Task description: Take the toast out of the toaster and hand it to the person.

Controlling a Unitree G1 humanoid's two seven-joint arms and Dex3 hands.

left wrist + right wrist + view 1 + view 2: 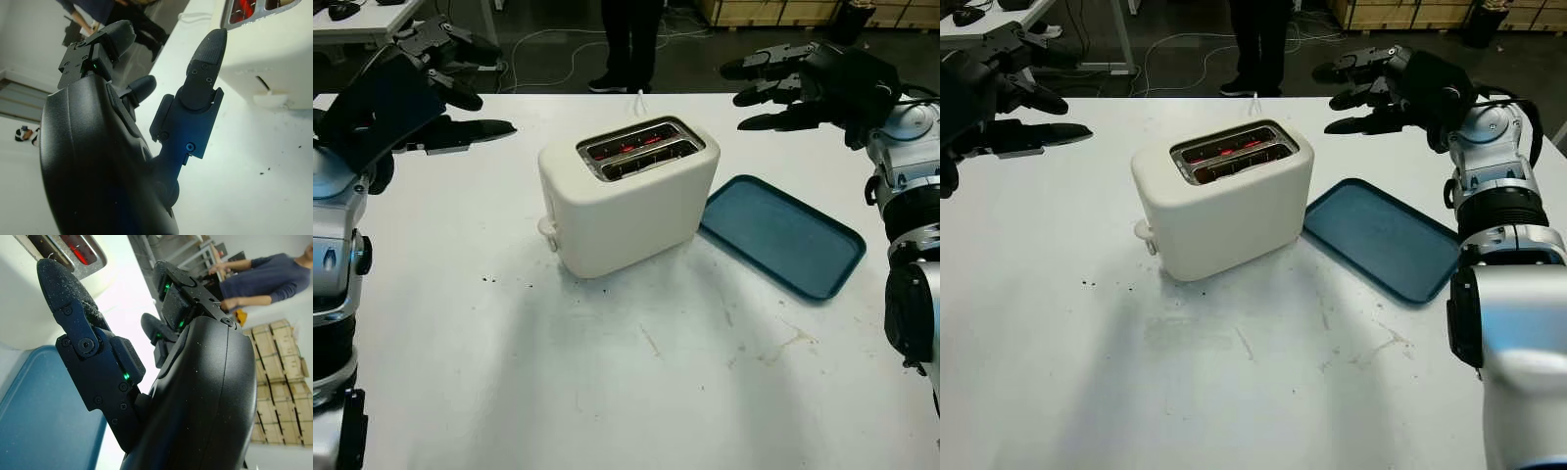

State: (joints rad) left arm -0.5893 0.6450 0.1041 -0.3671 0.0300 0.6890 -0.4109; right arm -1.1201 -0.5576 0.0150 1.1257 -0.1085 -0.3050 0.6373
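A cream two-slot toaster (pixel 626 201) stands mid-table, its slots (pixel 639 147) glowing red inside. Something dark sits low in the slots; I cannot make out toast clearly. My left hand (pixel 494 93) hovers open above the table, left of the toaster and apart from it. My right hand (pixel 739 96) hovers open on the other side, above the far right of the table, fingers pointing toward the toaster. A person (pixel 631 44) in dark trousers stands beyond the table's far edge. The right wrist view shows the toaster's corner (pixel 22 308) beyond a finger (pixel 63 289).
A flat blue tray (pixel 783 235) lies just right of the toaster. The toaster's lever knob (pixel 548 230) sticks out at its near left end. A white cord (pixel 639 98) runs off the far edge. Stacked boxes (pixel 773 10) stand behind.
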